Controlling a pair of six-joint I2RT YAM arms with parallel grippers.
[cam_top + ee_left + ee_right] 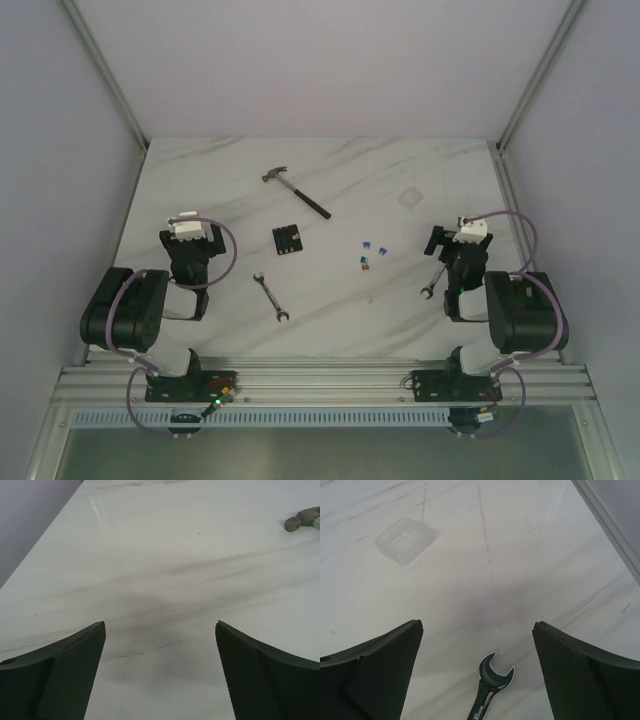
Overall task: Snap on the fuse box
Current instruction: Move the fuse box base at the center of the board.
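Note:
The fuse box (pixel 288 240), a small black square block with slots, lies flat at the middle of the marble table (pixel 340 160); neither wrist view shows it. A clear plastic cover (pixel 410 196) lies to its right and farther back, and shows in the right wrist view (pixel 404 540). My left gripper (pixel 190 236) is open and empty, left of the fuse box, over bare table (pixel 160 625). My right gripper (pixel 450 246) is open and empty at the right (pixel 477 624), above the open end of a wrench (pixel 495 676).
A hammer (pixel 296 190) lies behind the fuse box; its head shows in the left wrist view (pixel 302 520). A wrench (pixel 270 296) lies in front of the fuse box. Another wrench (pixel 432 281) lies under my right gripper. Small blue and orange fuses (pixel 370 255) lie between the fuse box and my right gripper.

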